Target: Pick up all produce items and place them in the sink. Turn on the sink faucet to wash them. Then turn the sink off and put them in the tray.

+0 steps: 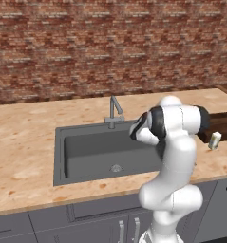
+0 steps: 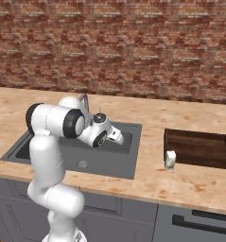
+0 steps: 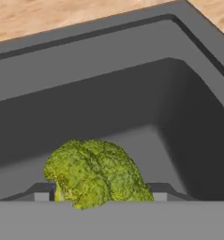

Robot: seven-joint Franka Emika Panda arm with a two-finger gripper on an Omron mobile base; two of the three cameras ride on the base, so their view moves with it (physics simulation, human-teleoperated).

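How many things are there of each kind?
Broccoli: 1
Carton: 1
Tray: 1
Sink: 1
Faucet: 1
Total: 5

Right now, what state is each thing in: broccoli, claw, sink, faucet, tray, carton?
Broccoli: between the claw fingertips, over the sink.
Claw: around the broccoli; grip itself cannot be told.
Sink: basin dry.
Faucet: no water running.
Tray: on the counter, nothing seen in it.
Carton: upright, in front of the tray.
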